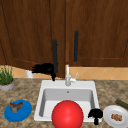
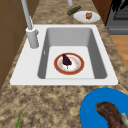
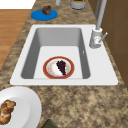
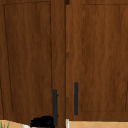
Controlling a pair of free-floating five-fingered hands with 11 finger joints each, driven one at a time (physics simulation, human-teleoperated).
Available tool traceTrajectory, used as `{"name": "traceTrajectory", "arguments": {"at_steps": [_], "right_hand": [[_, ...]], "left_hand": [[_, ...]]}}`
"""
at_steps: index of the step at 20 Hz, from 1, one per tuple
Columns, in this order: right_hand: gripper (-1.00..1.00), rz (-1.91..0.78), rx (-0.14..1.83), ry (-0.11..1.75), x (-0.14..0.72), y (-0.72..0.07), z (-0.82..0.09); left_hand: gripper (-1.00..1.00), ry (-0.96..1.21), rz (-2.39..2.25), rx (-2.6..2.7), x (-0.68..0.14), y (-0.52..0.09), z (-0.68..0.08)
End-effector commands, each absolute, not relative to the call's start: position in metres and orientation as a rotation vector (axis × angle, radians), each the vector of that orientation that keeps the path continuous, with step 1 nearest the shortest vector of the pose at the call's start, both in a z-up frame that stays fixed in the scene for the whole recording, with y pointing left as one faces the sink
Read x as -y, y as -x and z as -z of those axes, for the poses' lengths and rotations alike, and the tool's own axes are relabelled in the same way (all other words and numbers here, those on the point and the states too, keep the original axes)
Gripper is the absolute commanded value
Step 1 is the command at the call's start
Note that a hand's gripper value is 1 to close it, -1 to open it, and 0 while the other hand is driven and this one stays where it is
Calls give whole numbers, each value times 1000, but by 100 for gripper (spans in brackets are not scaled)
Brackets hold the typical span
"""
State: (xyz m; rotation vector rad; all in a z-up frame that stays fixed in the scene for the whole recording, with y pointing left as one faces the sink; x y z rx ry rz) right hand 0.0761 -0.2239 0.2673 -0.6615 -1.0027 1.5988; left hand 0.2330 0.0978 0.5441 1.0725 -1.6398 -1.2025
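Observation:
My left hand (image 1: 45, 68) hovers at the lower end of the left cabinet door's black handle (image 1: 54, 56), with its fingers stretched out to the left, away from the bar. The same hand (image 4: 42, 121) shows at the handle's foot (image 4: 54, 107) in the upper view. That left door (image 4: 27, 60) stands slightly ajar. My right hand (image 1: 95, 114) hangs with relaxed fingers over the sink's front right corner, holding nothing. In the basin (image 2: 52, 37) lies a red-rimmed plate (image 2: 79, 65) with a dark purple bunch of grapes. In the front view it is hidden behind a red ball.
A blue plate (image 1: 23, 112) with brown food sits left of the sink. A white plate (image 1: 110, 112) with a pastry and a dark green vegetable (image 1: 121, 103) sit on the right. A potted plant (image 1: 6, 78), a white cup (image 1: 29, 74) and the faucet (image 1: 67, 76) stand at the back.

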Motion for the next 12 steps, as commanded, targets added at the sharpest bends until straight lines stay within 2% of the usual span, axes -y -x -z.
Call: {"name": "traceTrajectory", "arguments": {"at_steps": [1, 12], "right_hand": [[0, -1599, 1003, 662, 224, -76, -267], [0, -1599, 1003, 662, 224, -76, -267]], "left_hand": [[-100, -1086, 1212, 1628, -86, -264, -544], [-100, -1190, 1103, 1504, -68, -328, -542]]}}
